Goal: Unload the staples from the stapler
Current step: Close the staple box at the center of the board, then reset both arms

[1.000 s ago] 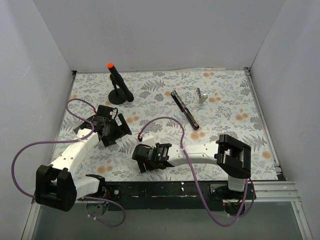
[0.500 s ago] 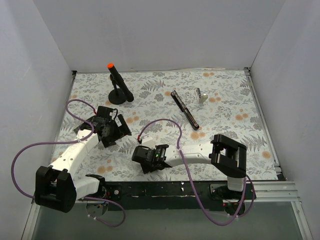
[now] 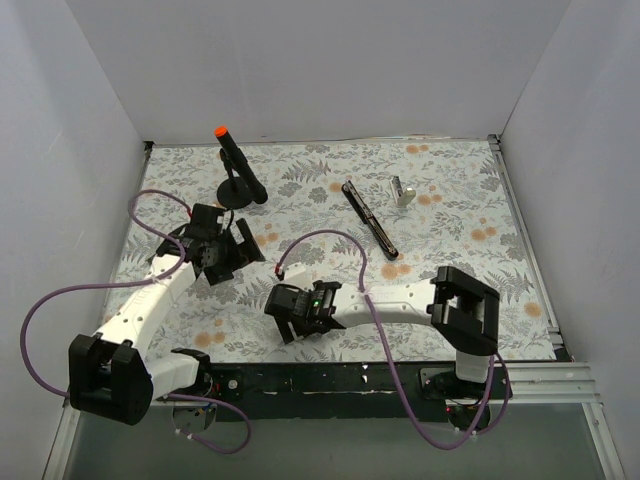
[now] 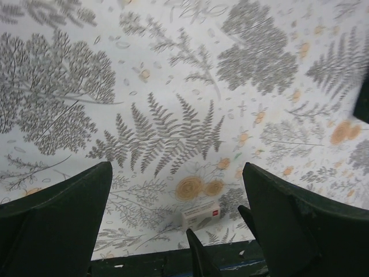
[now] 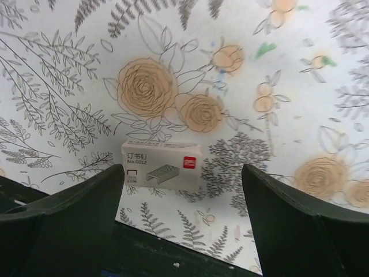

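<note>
The stapler (image 3: pixel 370 220) is a slim black bar lying diagonally on the patterned mat at the back centre-right, and neither gripper touches it. My left gripper (image 3: pixel 232 258) is open and empty over the left of the mat, far from the stapler. In its wrist view (image 4: pixel 177 170) the jaws stand wide apart with a small white staple box on the mat between them. My right gripper (image 3: pixel 285 325) is open and empty near the front edge. In its wrist view (image 5: pixel 183 173) the jaws stand wide apart. The stapler's end shows at the right edge of the left wrist view.
A small white staple box (image 5: pixel 162 165) lies on the mat by the black front edge, also in the left wrist view (image 4: pixel 200 215). A black post with an orange tip (image 3: pixel 235 170) stands back left. A small silvery piece (image 3: pixel 402 192) sits beside the stapler.
My left gripper has shifted slightly towards the back of the table. My right arm has shifted only a little. Both grippers stay open and the stapler has not moved.
</note>
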Motion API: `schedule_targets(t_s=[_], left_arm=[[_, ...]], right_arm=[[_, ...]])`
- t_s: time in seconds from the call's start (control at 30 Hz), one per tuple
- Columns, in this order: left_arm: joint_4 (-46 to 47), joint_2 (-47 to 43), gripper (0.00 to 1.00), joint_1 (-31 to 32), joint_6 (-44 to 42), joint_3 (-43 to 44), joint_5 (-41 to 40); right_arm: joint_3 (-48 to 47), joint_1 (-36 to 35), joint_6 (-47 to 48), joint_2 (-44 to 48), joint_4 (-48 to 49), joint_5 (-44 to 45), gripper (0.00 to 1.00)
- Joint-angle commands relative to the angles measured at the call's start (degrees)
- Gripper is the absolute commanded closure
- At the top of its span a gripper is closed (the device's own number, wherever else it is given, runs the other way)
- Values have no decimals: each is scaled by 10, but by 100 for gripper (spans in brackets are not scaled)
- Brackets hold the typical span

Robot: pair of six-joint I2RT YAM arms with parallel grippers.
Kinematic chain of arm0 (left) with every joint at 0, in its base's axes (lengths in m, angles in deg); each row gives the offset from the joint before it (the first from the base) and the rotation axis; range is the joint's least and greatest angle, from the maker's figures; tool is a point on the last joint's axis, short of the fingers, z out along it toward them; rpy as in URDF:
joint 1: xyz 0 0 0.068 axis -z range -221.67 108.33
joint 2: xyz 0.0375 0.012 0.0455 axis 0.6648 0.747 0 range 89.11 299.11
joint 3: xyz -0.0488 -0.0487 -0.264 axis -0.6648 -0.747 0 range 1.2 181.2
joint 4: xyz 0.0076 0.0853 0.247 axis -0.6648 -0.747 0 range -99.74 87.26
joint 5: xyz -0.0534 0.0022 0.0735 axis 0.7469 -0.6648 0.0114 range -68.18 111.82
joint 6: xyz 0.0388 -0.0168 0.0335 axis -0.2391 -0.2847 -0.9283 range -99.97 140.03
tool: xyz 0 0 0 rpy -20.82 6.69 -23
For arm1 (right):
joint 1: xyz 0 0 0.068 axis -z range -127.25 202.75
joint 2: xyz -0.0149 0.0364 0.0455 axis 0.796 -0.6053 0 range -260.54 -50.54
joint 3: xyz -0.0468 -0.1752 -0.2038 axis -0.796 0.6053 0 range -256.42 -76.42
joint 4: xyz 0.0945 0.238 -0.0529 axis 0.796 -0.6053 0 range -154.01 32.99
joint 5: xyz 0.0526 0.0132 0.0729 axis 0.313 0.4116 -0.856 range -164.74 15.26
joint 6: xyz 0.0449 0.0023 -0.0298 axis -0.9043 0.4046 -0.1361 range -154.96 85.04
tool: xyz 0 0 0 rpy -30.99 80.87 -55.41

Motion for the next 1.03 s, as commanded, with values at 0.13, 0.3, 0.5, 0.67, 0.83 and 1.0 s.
schedule_targets(t_s=[0.13, 0.3, 0.5, 0.67, 0.83, 1.0], left_arm=[[79, -79, 2, -2, -61, 145, 29], [136, -155, 2, -2, -94, 175, 87], [111, -176, 2, -2, -92, 180, 127], [93, -219, 2, -1, -83, 115, 137], [75, -242, 2, -2, -88, 75, 112], [79, -250, 2, -2, -91, 61, 98]], right_arm=[[57, 153, 106, 239, 13, -11, 7], [62, 287, 181, 381, -25, -24, 5], [48, 308, 220, 473, -66, -2, 4], [129, 308, 180, 552, -22, -25, 4], [160, 307, 180, 585, 13, -27, 4], [136, 308, 193, 576, -3, -13, 4]])
